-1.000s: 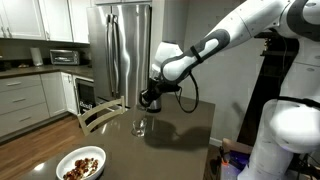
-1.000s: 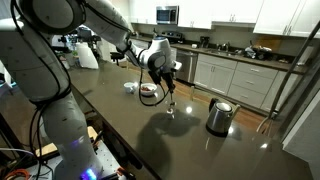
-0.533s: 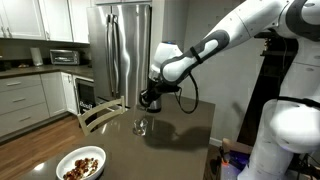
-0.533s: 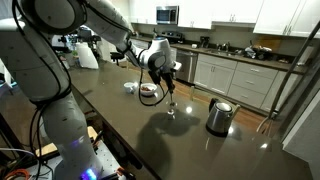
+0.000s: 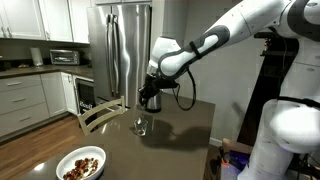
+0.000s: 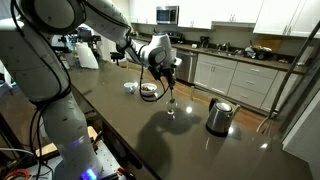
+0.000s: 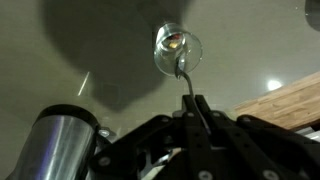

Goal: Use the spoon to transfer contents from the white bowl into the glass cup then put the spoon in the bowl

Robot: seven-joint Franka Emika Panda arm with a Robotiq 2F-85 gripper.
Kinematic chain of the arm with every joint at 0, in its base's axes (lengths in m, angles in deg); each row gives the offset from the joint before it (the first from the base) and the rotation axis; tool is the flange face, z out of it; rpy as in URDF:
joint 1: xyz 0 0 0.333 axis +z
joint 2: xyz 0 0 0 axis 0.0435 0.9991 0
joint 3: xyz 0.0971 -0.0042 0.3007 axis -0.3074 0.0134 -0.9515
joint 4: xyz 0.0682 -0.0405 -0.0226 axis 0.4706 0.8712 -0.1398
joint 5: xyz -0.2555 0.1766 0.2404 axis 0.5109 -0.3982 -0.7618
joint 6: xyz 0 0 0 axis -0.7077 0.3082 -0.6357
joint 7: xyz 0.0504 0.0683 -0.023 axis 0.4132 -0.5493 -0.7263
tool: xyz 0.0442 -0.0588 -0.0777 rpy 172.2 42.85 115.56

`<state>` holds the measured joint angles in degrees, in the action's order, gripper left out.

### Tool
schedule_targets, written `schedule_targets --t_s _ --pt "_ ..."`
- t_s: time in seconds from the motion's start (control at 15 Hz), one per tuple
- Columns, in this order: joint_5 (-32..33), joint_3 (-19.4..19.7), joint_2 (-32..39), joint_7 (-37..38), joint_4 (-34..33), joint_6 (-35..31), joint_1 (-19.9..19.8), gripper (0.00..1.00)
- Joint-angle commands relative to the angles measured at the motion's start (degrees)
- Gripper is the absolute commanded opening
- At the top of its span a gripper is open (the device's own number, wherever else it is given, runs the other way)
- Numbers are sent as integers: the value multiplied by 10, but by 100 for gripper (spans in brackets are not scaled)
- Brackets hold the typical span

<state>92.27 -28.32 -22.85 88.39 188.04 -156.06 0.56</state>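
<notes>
Spoon [image 7: 185, 80] is resolved best in the wrist view: handle clamped between closed fingers [image 7: 202, 115], its end seen at the rim of the glass cup [image 7: 178, 47] directly below. White bowl [image 5: 81, 163] with contents [image 5: 82, 166] is shown in both exterior views, well apart from the cup on the worktop [image 5: 185, 125].

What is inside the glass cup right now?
In the wrist view, brown pieces lie in the glass cup; the spoon, at its rim, hides part of the bottom.
</notes>
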Motion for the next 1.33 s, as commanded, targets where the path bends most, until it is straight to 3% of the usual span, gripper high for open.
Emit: schedule_targets --t_s 0.0,0.2,0.8,1.27 --pt "-13 -7 -17 -11 -18 27 8 2" --pt "-62 -11 -27 -40 -25 21 22 2" --pt "-354 -2 -12 -273 -50 8 83 2" --pt "-463 -19 54 -389 -86 15 93 2"
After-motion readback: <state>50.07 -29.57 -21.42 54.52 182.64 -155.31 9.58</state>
